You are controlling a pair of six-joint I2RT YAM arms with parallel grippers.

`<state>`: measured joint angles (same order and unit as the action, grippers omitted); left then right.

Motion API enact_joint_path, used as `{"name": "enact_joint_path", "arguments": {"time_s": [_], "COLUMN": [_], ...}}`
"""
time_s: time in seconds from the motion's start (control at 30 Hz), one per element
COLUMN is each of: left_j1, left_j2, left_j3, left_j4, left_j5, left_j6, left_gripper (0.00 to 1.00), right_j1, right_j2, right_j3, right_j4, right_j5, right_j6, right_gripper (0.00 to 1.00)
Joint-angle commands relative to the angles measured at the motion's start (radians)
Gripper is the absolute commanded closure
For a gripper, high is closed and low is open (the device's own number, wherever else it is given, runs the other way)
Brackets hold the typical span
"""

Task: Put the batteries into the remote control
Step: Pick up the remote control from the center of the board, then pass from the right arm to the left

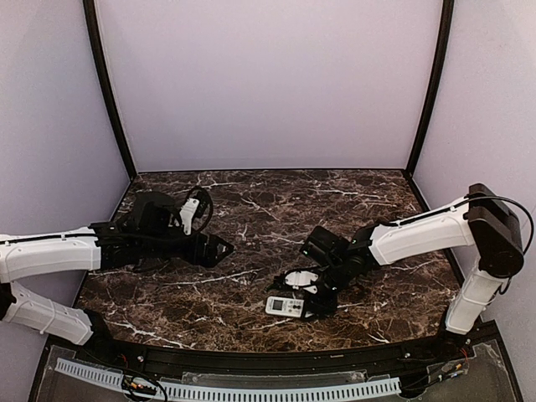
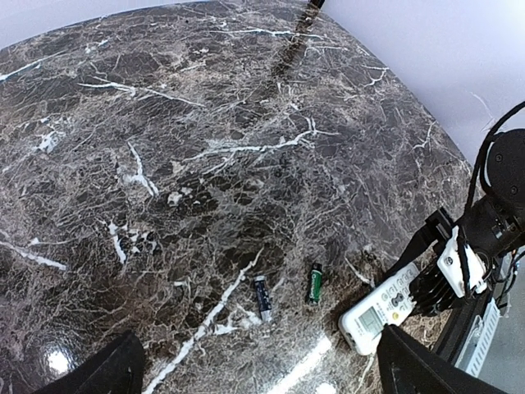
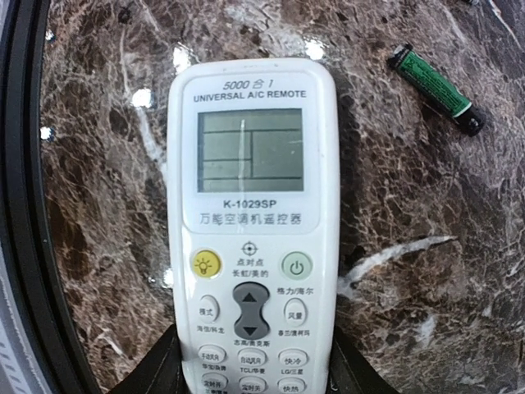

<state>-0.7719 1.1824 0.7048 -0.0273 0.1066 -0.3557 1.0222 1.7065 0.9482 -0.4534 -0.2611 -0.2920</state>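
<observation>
The white remote control (image 3: 253,205) lies face up, screen end away from my right gripper (image 3: 253,365), which is shut on its button end, one finger (image 3: 148,373) on each long side. It also shows in the top view (image 1: 285,306) and the left wrist view (image 2: 381,308). I cannot tell whether it rests on the marble or is slightly lifted. A green battery (image 2: 314,283) and a darker battery (image 2: 262,297) lie loose on the table left of the remote; the green one also shows in the right wrist view (image 3: 436,89). My left gripper (image 1: 219,249) is open and empty, well back from both batteries.
The dark marble table (image 1: 276,209) is bounded by purple booth walls with black corner posts (image 1: 427,92). A black rail (image 1: 251,360) runs along the near edge, close beside the remote in the right wrist view (image 3: 20,205).
</observation>
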Motion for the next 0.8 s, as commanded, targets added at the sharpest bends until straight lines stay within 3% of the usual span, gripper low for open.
{"name": "enact_joint_path", "arguments": {"time_s": [0.0,0.17,0.33,0.6,0.77], "left_j1": [0.008,0.009,0.008,-0.038,-0.072], "left_j2": [-0.051,-0.165,-0.291,-0.248,-0.204], "left_j3": [-0.023,-0.015,-0.045,-0.066,-0.040], "left_j4": [0.044,0.089,0.247,0.555,0.642], "left_j5": [-0.007,-0.049,0.071,0.286,0.315], "left_j6": [-0.014,0.039,0.056,0.030,0.017], "left_gripper": [0.00,0.00,0.00,0.00,0.00], "right_j1": [-0.038,-0.103,-0.159,-0.205,-0.211], "right_j2": [-0.060,-0.177,-0.202,-0.228,-0.207], "right_j3": [0.058,0.170,0.254,0.174,0.106], "right_j4": [0.003,0.114,0.291,0.797,1.092], "right_j5": [-0.142,-0.331,-0.527,-0.778,-0.838], "right_j6": [0.063,0.162,0.320,0.667,0.875], "right_gripper": [0.60,0.60,0.59,0.59,0.59]}}
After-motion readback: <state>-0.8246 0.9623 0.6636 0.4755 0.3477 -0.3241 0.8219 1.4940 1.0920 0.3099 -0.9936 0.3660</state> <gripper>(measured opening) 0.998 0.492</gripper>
